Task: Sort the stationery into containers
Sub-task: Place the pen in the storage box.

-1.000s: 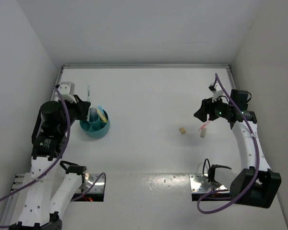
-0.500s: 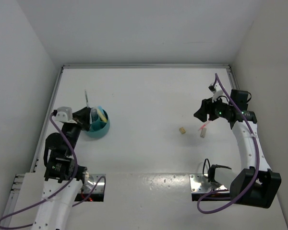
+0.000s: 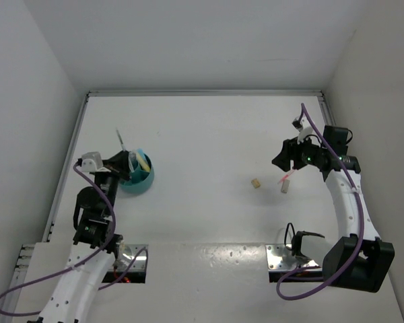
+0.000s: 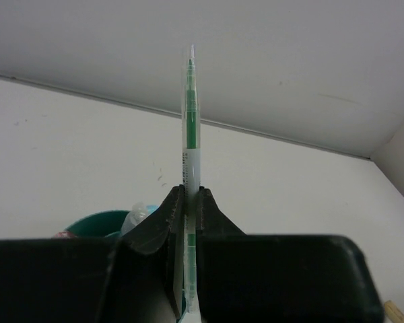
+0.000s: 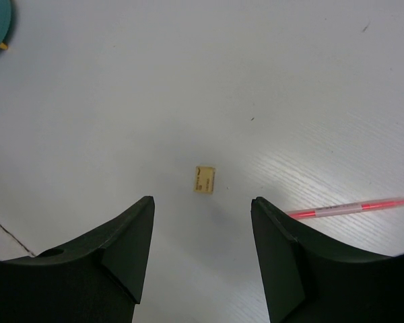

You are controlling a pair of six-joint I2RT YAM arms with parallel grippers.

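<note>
One green pen is standing upright, pinched in the left claw, which is hovering just beside the teal cup.

your left arm: tucked in close, left gripper pinching thin green pen upright | your right arm: stretched forward, right gripper gaping wide
</note>
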